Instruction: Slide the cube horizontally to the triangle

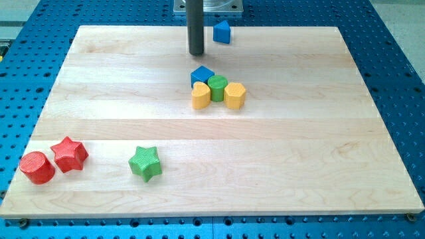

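The small blue plastic cube (201, 75) sits mid-board, touching a green cylinder (217, 87) and a yellow heart-like block (200, 96) at its five and six o'clock. It looks light, rigid, slippery; push a flat face. The blue triangle (222, 32) lies at one o'clock; my tip (196, 53), bare, hangs at twelve.

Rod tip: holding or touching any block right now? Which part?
Nothing held. My tip touches no block: it sits left of the blue triangle and above the blue cube, apart from both.
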`<state>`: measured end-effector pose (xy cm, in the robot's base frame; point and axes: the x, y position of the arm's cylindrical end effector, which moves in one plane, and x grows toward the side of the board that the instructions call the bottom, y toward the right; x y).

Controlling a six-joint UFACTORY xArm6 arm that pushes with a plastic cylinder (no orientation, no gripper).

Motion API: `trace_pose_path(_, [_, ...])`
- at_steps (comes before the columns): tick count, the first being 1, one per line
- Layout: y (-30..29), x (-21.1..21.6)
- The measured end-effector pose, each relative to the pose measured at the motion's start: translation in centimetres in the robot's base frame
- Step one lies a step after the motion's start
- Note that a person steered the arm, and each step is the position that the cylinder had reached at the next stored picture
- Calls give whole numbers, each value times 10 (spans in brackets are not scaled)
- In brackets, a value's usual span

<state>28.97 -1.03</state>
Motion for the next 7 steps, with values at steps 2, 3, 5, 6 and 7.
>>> trace_pose_path(2, [119, -96])
trace_pose_path(3, [77, -97])
trace_pose_path(5, [51, -31])
trace_pose_path(6, [87, -14])
trace_pose_path(7, [154, 46])
